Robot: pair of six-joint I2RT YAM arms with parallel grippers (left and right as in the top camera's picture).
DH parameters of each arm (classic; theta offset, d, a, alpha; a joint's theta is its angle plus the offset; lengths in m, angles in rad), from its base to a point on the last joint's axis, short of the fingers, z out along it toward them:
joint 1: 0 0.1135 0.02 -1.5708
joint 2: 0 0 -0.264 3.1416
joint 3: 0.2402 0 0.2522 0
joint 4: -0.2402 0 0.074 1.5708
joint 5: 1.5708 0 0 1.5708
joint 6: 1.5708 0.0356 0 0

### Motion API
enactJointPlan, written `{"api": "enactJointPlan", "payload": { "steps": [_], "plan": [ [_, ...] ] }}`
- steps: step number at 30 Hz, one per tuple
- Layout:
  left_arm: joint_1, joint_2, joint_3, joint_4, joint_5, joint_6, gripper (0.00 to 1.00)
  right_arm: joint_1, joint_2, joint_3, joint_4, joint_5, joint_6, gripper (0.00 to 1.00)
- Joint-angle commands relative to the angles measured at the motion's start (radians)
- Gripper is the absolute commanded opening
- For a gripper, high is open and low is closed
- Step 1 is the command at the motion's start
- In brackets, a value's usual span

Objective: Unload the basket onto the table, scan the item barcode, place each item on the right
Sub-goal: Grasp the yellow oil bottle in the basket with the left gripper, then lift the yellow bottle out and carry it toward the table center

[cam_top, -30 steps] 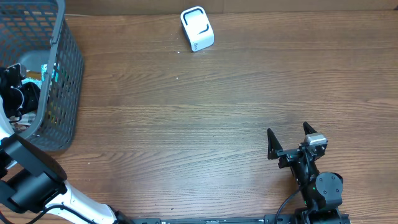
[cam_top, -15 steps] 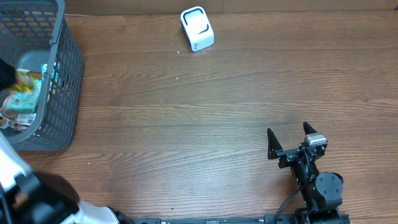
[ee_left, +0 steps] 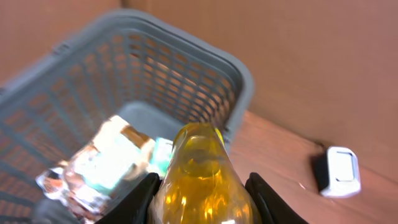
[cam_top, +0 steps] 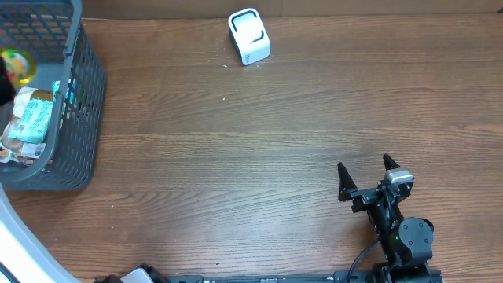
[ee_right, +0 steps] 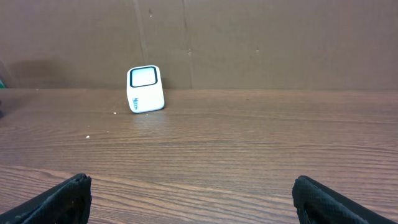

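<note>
Two grippers: the left gripper [ee_left: 202, 200] is closed part-way on a yellow bottle [ee_left: 199, 177], one finger on each flank. The right gripper [cam_top: 365, 179] stands wide and empty at 5 o'clock on the table [cam_top: 236, 157].
Bottle: tilted in the grip and clear of the basket floor, at 9 to 10 o'clock in the overhead view [cam_top: 17, 64]. Its smooth, rounded body bulges past the fingers.
Barcode: not visible in any view; which face carries it cannot be told.
Basket: the grey mesh basket [ee_left: 239, 81] sits under and behind the bottle at 9 o'clock on the table. Crumpled packets [ee_left: 106, 158] lie inside at 5 to 6 o'clock from the bottle.
Scanner: the white scanner [cam_top: 249, 36] stands alone at 12 o'clock on the table, well apart from the basket. From the wrist camera it lies at 4 o'clock [ee_left: 341, 171].
Step in hand: by the look of it, lifting the bottle out and carrying it to the scanner.
Doing it well: raise the bottle fully above the rim before swinging toward 12 o'clock, so the mesh wall is not clipped. Hold the clamp steady, since a round, slick body can twist or slide between two fingers. Approach the dark-framed window from above and slightly in front. Rotate the wrist slowly so each side of the label faces the window, and pause on each.
Right arm: likely best left parked, out of the path.
</note>
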Motion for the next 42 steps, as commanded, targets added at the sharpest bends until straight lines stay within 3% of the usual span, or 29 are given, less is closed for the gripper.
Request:
{"api": "enactJointPlan", "payload": {
  "steps": [1,7,11,21,29,38,42],
  "plan": [
    [-0.037,-0.047,0.013,-0.016,0.045,-0.031,0.24,-0.004,0.001,-0.01,0.002,0.008,-0.005,1.0],
    [-0.106,-0.061,0.013,-0.066,0.047,-0.061,0.21,-0.004,0.001,-0.01,0.002,0.008,-0.005,1.0],
    [-0.145,-0.054,0.013,-0.118,0.095,-0.087,0.05,-0.004,0.001,-0.01,0.002,0.008,-0.005,1.0],
    [-0.187,-0.033,-0.027,-0.28,0.302,-0.086,0.04,-0.004,0.001,-0.01,0.002,0.008,-0.005,1.0],
    [-0.276,-0.021,-0.042,-0.411,0.294,0.005,0.04,-0.004,0.001,-0.01,0.002,0.008,-0.005,1.0],
    [-0.461,-0.021,-0.076,-0.421,0.177,-0.014,0.04,-0.004,0.001,-0.01,0.002,0.008,-0.005,1.0],
    [-0.568,-0.021,-0.11,-0.402,0.089,-0.078,0.04,-0.004,0.001,-0.01,0.002,0.008,-0.005,1.0]
  ]
}}
